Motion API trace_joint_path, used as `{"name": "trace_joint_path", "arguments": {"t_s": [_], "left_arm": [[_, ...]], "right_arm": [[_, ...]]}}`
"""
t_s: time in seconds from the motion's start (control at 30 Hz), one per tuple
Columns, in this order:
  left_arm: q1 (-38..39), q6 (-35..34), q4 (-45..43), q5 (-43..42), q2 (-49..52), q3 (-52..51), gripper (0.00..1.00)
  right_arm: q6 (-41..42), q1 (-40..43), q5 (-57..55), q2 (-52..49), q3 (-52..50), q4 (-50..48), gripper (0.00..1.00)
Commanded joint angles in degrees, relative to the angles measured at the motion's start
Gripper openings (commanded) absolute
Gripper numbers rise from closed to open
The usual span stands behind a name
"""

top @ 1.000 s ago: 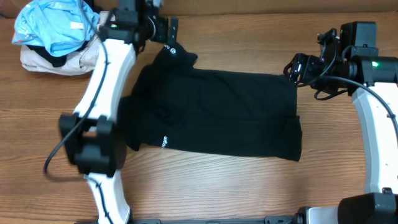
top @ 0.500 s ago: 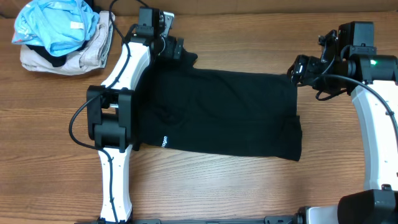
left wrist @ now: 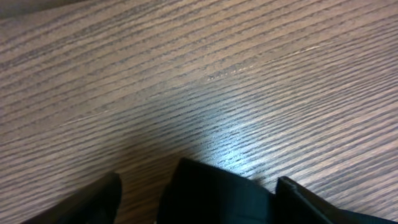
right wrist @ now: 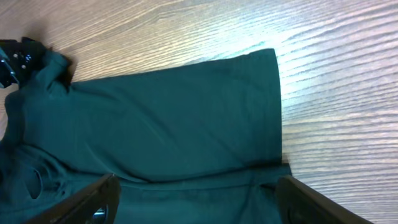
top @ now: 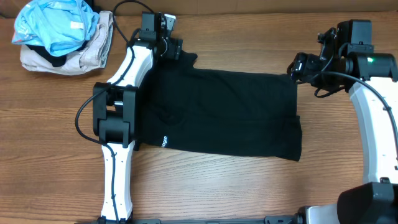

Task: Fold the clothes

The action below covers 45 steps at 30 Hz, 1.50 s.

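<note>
A black shirt (top: 230,112) lies folded flat in the middle of the wooden table. My left gripper (top: 176,51) is at the shirt's far left corner, low over the table. In the left wrist view the left gripper (left wrist: 199,182) is open, with a fold of the black cloth (left wrist: 211,196) between its spread fingers. My right gripper (top: 293,67) hovers at the shirt's far right corner. In the right wrist view the right gripper (right wrist: 196,182) is open and empty above the shirt (right wrist: 168,118), which looks dark teal there.
A pile of clothes sits at the table's far left corner, a light blue garment (top: 56,25) on top of a beige one (top: 68,59). Bare wooden table (top: 249,186) surrounds the shirt.
My left arm has swung its elbow to the right, and its gripper has come down over the shirt's far left corner, covering the logo there. The right arm has barely moved.
</note>
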<state>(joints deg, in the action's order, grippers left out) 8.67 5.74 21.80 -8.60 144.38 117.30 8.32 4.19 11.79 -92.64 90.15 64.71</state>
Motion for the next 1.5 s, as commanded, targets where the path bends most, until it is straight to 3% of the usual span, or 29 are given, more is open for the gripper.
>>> {"name": "trace_joint_path", "arguments": {"t_s": [0.0,0.03,0.1,0.17,0.23,0.57,0.83,1.13,1.47], "left_arm": [[0.98,2.03,0.22,-0.42,0.39,0.96,0.68],[1.16,2.03,0.31,-0.13,0.39,0.96,0.61],[1.42,1.99,0.42,0.04,0.39,0.96,0.28],[1.53,1.92,0.37,0.02,0.35,0.96,0.11],[1.55,1.53,0.55,0.02,0.11,1.11,0.04],[1.49,-6.03,11.98,3.74,-9.05,7.13,0.04],[1.53,-6.19,23.71,4.26,-19.26,7.85,0.04],[1.55,-6.21,29.2,4.31,-20.0,7.63,0.04],[1.55,-6.19,30.53,4.31,-19.98,7.63,0.04]], "right_arm": [[0.44,-0.02,-0.17,-0.79,-0.2,0.33,0.82],[0.44,-0.02,-0.2,-0.81,-0.2,0.46,0.82],[0.44,-0.02,-0.17,-0.81,-0.2,0.46,0.81],[0.44,-0.02,-0.2,-0.81,-0.2,0.2,0.81],[0.44,-0.02,-0.17,-0.81,-0.2,-0.35,0.8],[-1.53,-0.02,-0.63,-3.13,-0.2,-9.9,0.83],[-1.53,0.0,-2.19,-16.92,-0.2,-18.53,0.84],[-1.49,0.0,-4.24,-27.71,-0.2,-26.64,0.82],[-1.51,-0.42,-4.07,-34.1,-0.2,-31.52,0.66]]}}
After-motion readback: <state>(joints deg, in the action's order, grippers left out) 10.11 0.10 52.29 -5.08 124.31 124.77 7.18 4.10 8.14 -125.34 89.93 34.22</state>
